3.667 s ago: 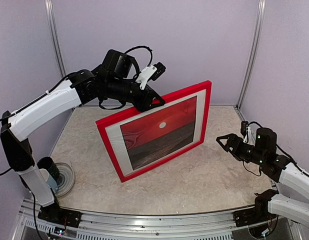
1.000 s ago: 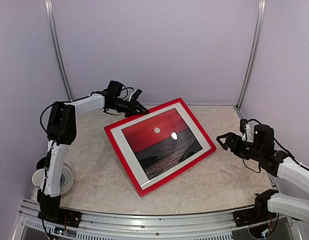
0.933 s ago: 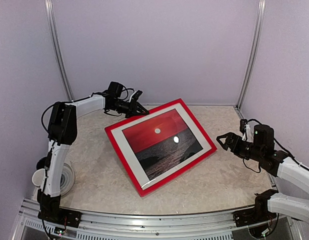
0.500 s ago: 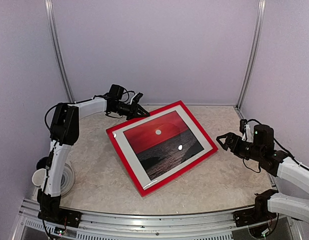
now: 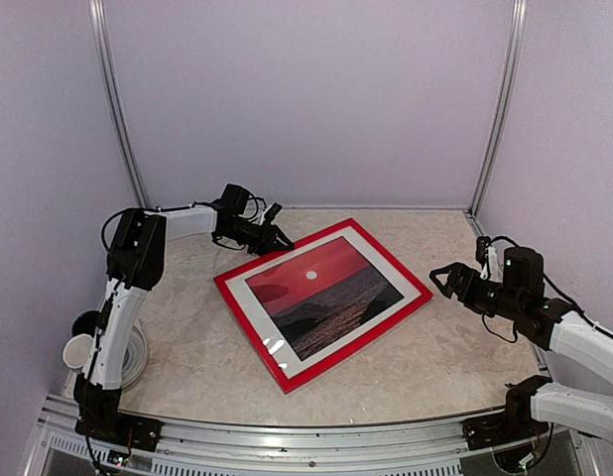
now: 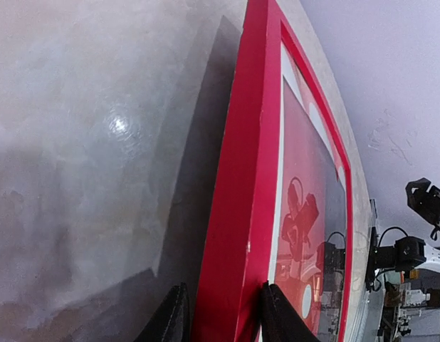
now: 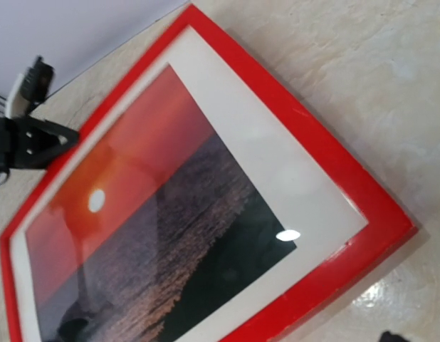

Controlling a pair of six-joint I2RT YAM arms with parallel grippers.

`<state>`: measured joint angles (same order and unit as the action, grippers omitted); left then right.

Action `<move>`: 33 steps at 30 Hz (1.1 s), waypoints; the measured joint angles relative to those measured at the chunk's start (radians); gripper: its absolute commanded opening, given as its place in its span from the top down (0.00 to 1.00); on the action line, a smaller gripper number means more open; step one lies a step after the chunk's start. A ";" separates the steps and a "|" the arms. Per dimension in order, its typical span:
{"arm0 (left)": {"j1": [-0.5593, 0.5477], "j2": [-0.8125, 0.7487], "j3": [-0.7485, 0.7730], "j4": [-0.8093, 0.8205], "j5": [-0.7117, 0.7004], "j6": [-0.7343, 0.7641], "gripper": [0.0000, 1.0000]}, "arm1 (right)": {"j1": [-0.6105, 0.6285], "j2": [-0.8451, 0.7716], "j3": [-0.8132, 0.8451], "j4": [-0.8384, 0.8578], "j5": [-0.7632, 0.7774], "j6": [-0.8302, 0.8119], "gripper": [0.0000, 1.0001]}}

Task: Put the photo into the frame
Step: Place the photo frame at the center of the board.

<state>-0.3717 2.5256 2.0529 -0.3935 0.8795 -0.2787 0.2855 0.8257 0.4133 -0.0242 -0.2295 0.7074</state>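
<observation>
1. Fingers of the left gripper (image 5: 282, 239) straddle the frame (image 5: 361, 342) at its far-left long edge; clamped or slack, can't tell.
2. Right gripper (image 5: 440, 279) hangs spread wide, apart from the frame's right corner.
3. Frame's nearly flat on the table (image 5: 187, 347), long axis running near-left to far-right, photo (image 5: 321, 297) showing inside it.
4. Count: one frame, one photo, two grippers. Left is nearer, so letting go looks like its job.

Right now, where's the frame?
Top view: the frame is nearly flat, face up in the middle of the table. Its far-left edge sits between the left gripper's fingers, and the right gripper is just off its right corner.
</observation>
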 measured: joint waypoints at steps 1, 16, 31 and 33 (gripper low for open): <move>0.000 0.007 -0.005 -0.005 -0.010 0.002 0.67 | 0.000 0.000 0.000 0.000 0.000 0.000 0.04; 0.008 0.012 -0.034 0.014 -0.080 -0.005 0.34 | 0.000 0.010 0.000 0.000 -0.002 0.000 0.04; -0.014 -0.510 -0.448 0.169 -0.396 -0.126 0.01 | -0.011 0.172 0.039 -0.009 -0.023 -0.035 0.01; -0.041 -0.618 -0.547 0.222 -0.447 -0.147 0.01 | -0.015 0.227 0.087 -0.026 -0.028 -0.059 0.01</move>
<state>-0.4129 1.9072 1.5059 -0.1719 0.4324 -0.4255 0.2703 1.0527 0.5003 -0.0502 -0.2577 0.6487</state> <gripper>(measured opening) 0.989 0.992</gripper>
